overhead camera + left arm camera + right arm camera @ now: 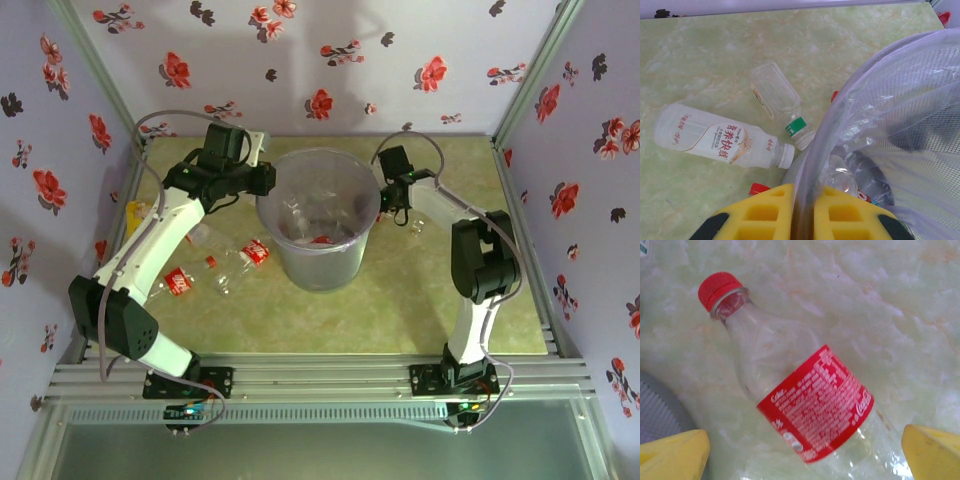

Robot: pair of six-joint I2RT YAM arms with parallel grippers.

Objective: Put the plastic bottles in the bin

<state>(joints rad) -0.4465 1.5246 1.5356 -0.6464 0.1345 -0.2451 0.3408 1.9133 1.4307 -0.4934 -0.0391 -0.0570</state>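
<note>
Right wrist view: right gripper [804, 452] wide apart over the red-labelled bottle [790, 380] lying mid-frame on the bench [900, 315]; next it should lower and close. The left gripper [804, 210] clamps the rim of the bin [920, 100].

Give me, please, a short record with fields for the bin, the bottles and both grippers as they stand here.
bin: upright, mid-table, holding several bottles
left gripper: shut on the bin rim
right gripper: open, fingers either side of the red-labelled bottle, not touching it
red-labelled bottle: lying on the table, red cap on
also outside: white-labelled bottle and clear bottle, lying beside the bin
</note>
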